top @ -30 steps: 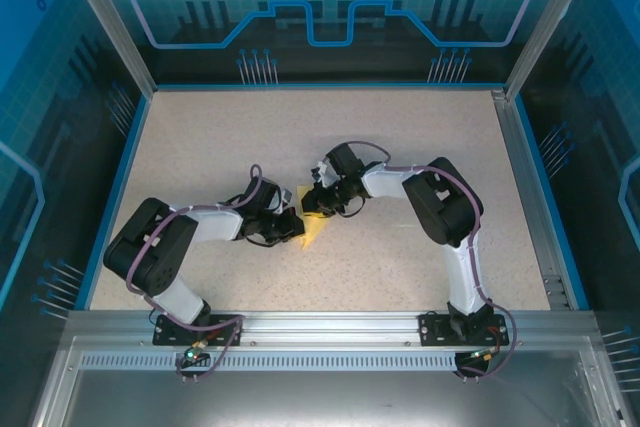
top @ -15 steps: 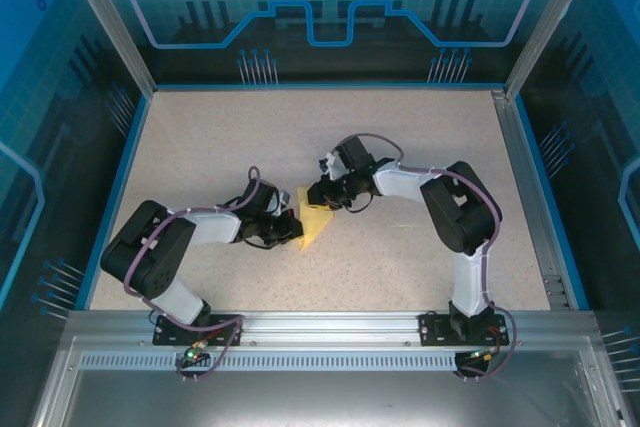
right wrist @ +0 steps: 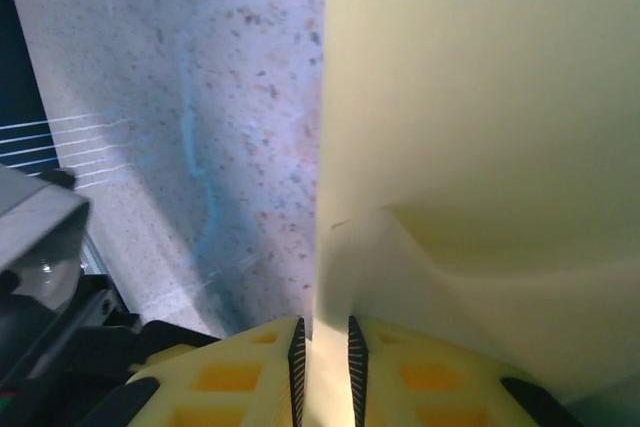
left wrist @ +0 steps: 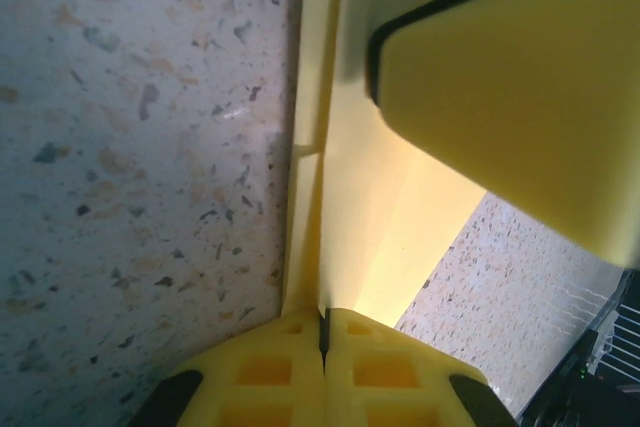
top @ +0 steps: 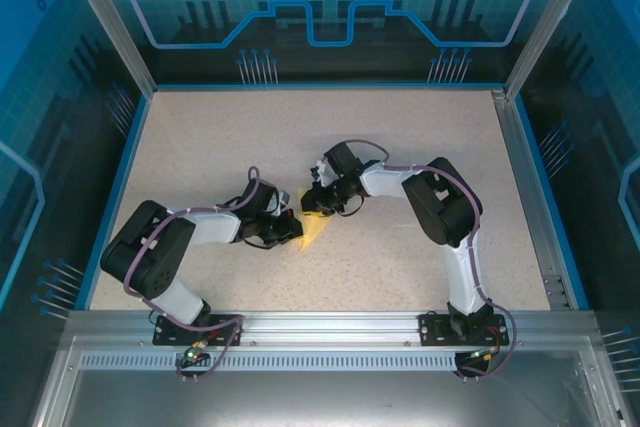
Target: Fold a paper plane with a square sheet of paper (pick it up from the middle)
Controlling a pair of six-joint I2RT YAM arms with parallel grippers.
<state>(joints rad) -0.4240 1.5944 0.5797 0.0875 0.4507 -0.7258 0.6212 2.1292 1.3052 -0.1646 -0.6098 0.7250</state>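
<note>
The square sheet of paper [top: 318, 233] is pale yellow and folded into layers, and it lies mid-table between the two grippers. My left gripper [top: 295, 228] is at its left side. In the left wrist view that gripper [left wrist: 322, 325] is shut on a folded edge of the paper [left wrist: 375, 217]. My right gripper [top: 314, 209] comes in from above right. In the right wrist view it [right wrist: 325, 347] is part open around a layer of the paper [right wrist: 480, 117], which bulges up just past the pads. One right fingertip [left wrist: 520, 97] hangs over the paper in the left wrist view.
The speckled tabletop [top: 400, 137] is bordered by a blue rim [top: 130, 157] and clear walls. Both arms bend inward towards the middle, with their bases on the near rail [top: 320, 325].
Half a second ago the right gripper was farther right and more of the paper showed as a triangle. It has come back left over the paper. The left gripper has kept its grip.
</note>
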